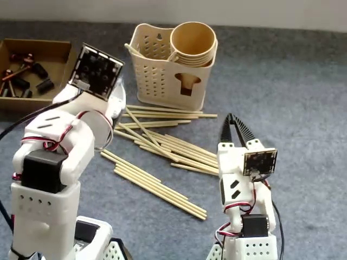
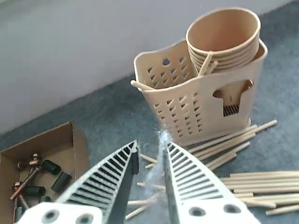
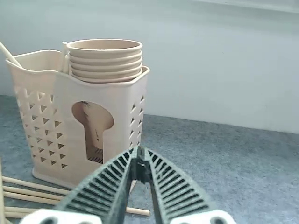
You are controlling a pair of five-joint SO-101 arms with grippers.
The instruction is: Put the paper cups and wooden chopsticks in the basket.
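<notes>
High view: paper cups (image 1: 193, 43) sit stacked in the basket (image 1: 154, 81), most chopsticks (image 1: 181, 154) lie loose between parted left jaws and closed right jaws.

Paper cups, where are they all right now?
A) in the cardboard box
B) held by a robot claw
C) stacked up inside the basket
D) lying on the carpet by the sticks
C: the paper cups sit nested in one stack at one end of the basket, their rims poking above its wall.
</notes>
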